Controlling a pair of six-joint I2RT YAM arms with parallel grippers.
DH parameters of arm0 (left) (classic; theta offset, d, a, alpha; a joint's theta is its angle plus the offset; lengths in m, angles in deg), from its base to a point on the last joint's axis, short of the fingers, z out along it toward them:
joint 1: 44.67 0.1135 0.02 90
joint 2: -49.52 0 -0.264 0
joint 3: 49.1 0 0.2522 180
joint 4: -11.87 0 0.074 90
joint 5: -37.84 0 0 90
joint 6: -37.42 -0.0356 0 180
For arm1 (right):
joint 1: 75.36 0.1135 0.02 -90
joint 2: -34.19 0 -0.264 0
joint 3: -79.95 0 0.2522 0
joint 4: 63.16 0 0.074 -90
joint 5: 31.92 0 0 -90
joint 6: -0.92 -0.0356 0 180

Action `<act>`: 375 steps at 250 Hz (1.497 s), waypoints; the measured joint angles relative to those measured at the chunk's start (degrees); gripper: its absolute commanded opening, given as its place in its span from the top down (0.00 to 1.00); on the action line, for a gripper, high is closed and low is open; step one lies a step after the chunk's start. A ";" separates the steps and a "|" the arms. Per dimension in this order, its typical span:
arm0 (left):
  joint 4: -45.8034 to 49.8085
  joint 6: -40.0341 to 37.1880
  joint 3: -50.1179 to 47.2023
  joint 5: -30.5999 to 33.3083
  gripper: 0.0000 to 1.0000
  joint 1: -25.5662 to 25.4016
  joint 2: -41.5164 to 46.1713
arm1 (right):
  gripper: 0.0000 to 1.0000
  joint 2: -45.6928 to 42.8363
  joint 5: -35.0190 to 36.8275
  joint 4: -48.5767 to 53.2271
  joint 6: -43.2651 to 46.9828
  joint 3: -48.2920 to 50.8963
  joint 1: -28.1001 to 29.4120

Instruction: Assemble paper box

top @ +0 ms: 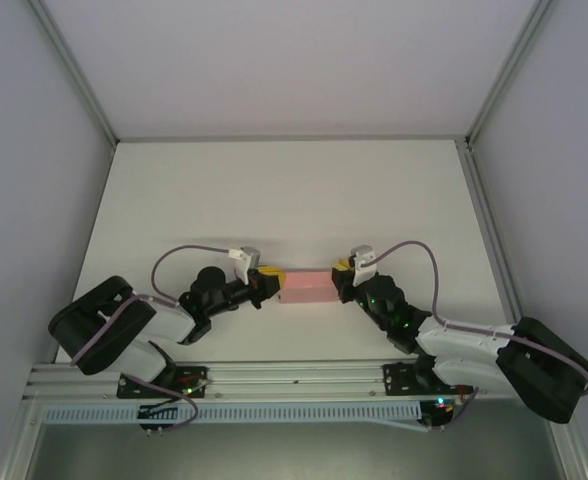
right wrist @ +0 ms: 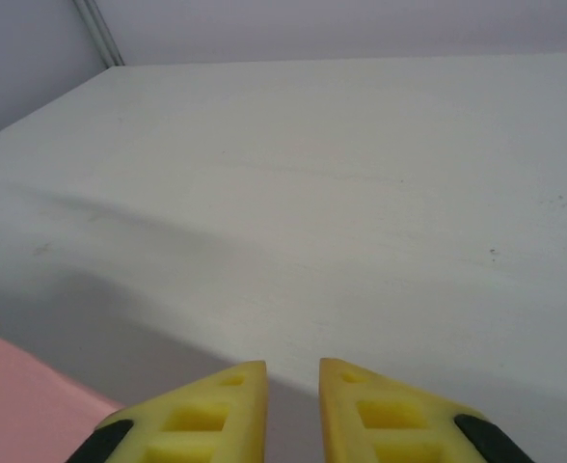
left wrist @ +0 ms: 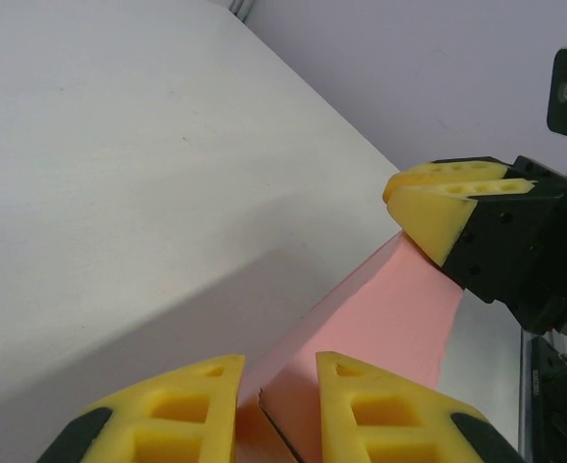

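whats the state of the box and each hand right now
box, folded up into a long box shape, sitting between the two hands
left hand, nearly shut at the box's near end, grip unclear
right hand, shut to a thin gap, holding nothing, at the box's other end

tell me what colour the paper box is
Plain salmon pink; the paper box shows best in the left wrist view.
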 measured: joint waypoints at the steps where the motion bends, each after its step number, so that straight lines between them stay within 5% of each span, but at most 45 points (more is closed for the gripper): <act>1: 0.00 -0.02 0.00 0.04 1.00 -0.02 0.02 | 0.84 0.07 0.00 -0.09 0.07 0.00 0.07; 36: 0.57 -0.22 0.09 1.03 1.00 -0.37 0.37 | 0.92 3.19 2.40 -4.35 2.16 0.04 1.75; 89: 4.26 -0.70 1.66 2.84 0.97 -0.42 1.51 | 0.89 7.28 6.23 -10.25 3.87 0.04 3.10; 103: 7.89 -1.31 2.89 3.39 0.83 -0.42 2.89 | 0.85 5.79 6.34 -8.70 4.31 0.00 3.17; 121: 14.43 -1.92 4.98 4.28 0.80 -0.70 5.31 | 0.75 2.73 6.27 -3.93 4.96 -0.39 3.23; 129: 18.01 -2.34 6.19 4.81 0.67 -0.90 6.49 | 0.71 1.18 6.19 -1.22 4.85 -0.79 3.32; 163: 34.95 -3.74 12.83 7.72 0.44 -1.81 9.64 | 0.44 -3.74 5.29 10.16 2.32 -3.41 3.23; 189: 47.32 -4.44 18.56 9.38 0.17 -2.08 10.54 | 0.44 -6.01 4.37 17.16 0.00 -7.04 1.97; 209: 55.47 -4.57 23.67 11.28 0.01 -1.99 10.99 | 0.23 -6.91 3.89 21.86 -1.36 -11.47 0.68; 236: 64.00 -4.55 30.97 13.29 0.00 -0.39 12.11 | 0.00 -6.80 2.47 28.15 -2.93 -19.15 -1.09; 282: 73.11 -4.00 38.95 15.82 0.00 9.81 15.15 | 0.00 -2.05 -7.91 40.06 3.65 -32.81 -4.37; 338: 79.69 -3.93 39.50 18.60 0.00 25.31 19.80 | 0.00 10.62 -26.97 60.89 27.12 -46.38 -4.74; 375: 81.22 -4.28 37.86 18.84 0.00 32.15 24.44 | 0.00 17.84 -30.16 71.71 37.94 -51.98 -3.69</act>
